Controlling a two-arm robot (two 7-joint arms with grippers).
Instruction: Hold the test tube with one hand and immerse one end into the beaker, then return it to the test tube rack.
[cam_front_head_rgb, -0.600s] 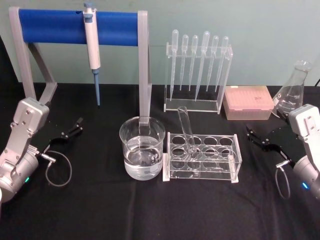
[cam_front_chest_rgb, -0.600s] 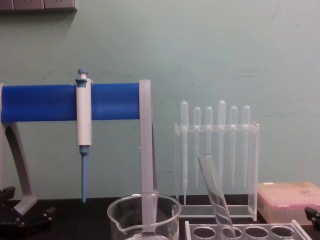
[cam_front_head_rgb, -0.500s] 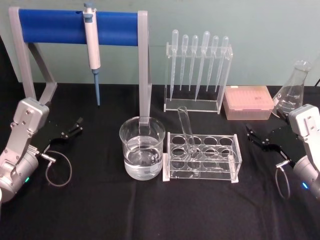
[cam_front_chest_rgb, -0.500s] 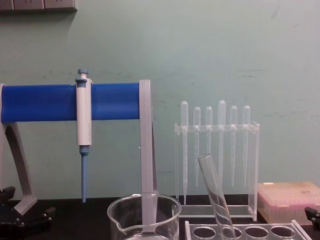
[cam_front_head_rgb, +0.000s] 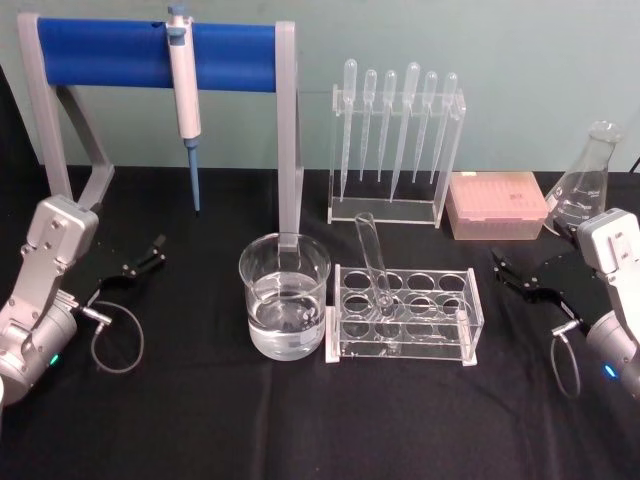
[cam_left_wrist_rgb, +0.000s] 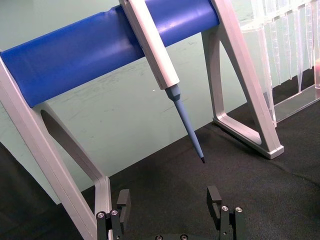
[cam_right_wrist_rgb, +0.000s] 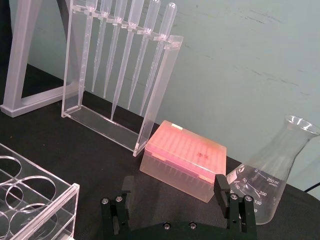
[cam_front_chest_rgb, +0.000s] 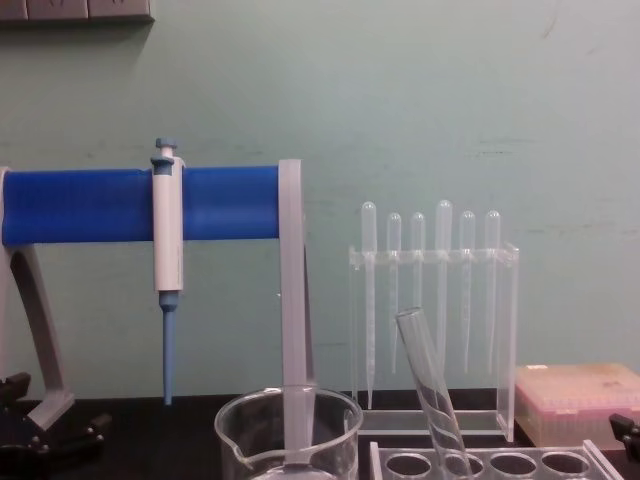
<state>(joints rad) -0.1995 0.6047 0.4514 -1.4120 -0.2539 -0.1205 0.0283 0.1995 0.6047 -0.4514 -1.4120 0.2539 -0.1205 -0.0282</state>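
- At the middle of the table, the test tube (cam_front_head_rgb: 375, 262) stands in the test tube rack (cam_front_head_rgb: 470, 300), in a hole toward the rack's left end. The beaker (cam_front_head_rgb: 284, 330) sits just beside the rack on its left, part filled with clear liquid.
- On the far left of the table, your left gripper (cam_front_head_rgb: 143, 258) rests low with its jaws spread wide and nothing between them.
- On the far right, the right gripper (cam_front_head_rgb: 510, 270) is parked the same way, released and empty, near the pink box (cam_front_head_rgb: 497, 205) and the flask (cam_front_head_rgb: 585, 185).
- Judge the step as the very first one: nothing is grasped, so you have the approach and pick-up ahead of you (both grippers are well apart from the tube).
- The tube's long axis is tilted off upright. Its rounded bottom is down inside the rack and its open mouth points up and leans left, toward the beaker.
- For the next move, bring one gripper in above the rack's top plate and close on the bare upper part of the tube. Match your jaws to that lean rather than to true vertical.
- Lift along the tube's own axis until the bottom is out of the hole, or it may catch the rack and drag it into the beaker.
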